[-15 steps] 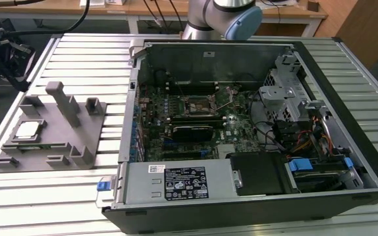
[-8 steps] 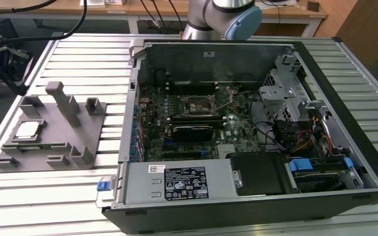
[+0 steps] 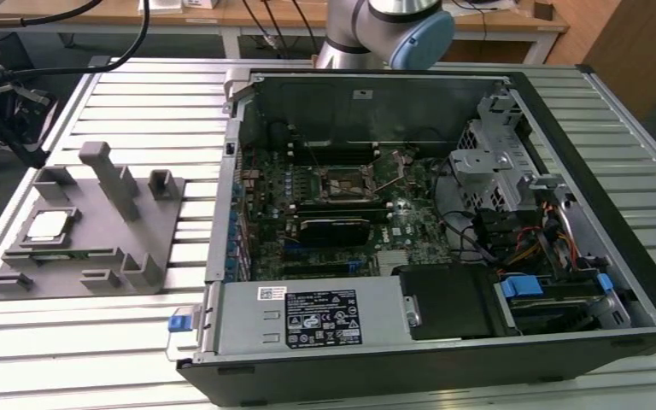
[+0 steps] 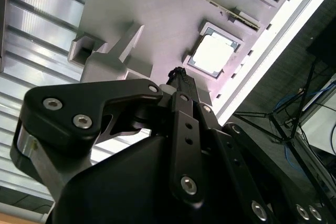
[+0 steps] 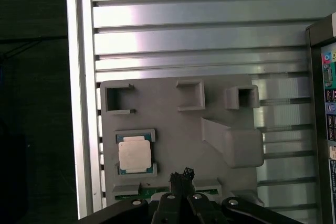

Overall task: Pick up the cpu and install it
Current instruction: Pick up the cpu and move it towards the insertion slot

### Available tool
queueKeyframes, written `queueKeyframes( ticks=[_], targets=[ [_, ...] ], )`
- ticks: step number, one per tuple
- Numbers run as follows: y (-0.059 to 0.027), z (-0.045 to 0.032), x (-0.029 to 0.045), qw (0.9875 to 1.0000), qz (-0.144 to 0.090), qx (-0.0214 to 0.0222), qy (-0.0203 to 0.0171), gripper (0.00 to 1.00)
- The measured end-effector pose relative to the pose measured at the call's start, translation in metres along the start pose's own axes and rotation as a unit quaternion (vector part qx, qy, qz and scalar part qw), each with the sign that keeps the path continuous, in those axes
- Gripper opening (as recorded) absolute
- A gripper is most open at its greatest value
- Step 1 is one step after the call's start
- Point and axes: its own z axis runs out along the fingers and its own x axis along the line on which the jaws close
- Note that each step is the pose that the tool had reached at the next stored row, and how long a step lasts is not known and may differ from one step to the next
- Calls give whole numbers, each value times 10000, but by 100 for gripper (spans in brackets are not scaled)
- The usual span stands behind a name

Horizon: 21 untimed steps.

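Exterior view: cpu (image 3: 49, 225) sits silver side up in a pocket of the grey fixture (image 3: 157, 231) on the slatted table (image 3: 78, 342). That's on the exterior view's left of the open PC case (image 3: 442, 363). The motherboard socket (image 3: 345, 181) is inside the case, well apart from the cpu. The arm (image 3: 385, 26) is behind the case.

Second wrist view: gripper (image 4: 181, 76) has its tips together with nothing clamped. cpu (image 4: 212, 56) lies flat in its pocket on the fixture (image 4: 157, 14), near the tips and not touching them.

First wrist view: cpu (image 5: 135, 155) is framed by the pocket walls. Gripper (image 5: 181, 174) is beside it, over the fixture (image 5: 173, 129). It looks to be clear of the plate, but the height is hard to judge. The case edge (image 5: 325, 103) is on the far side.
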Motion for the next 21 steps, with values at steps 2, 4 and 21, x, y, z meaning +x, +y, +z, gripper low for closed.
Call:
queueKeyframes(
  ticks=[2, 4, 21],
  targets=[
    [0, 1, 0, 10000, 0, 0, 0, 11],
    [0, 1, 0, 10000, 0, 0, -1, 11],
    [-8, 62, 84, 10000, 0, 0, -1, 11]
  ],
)
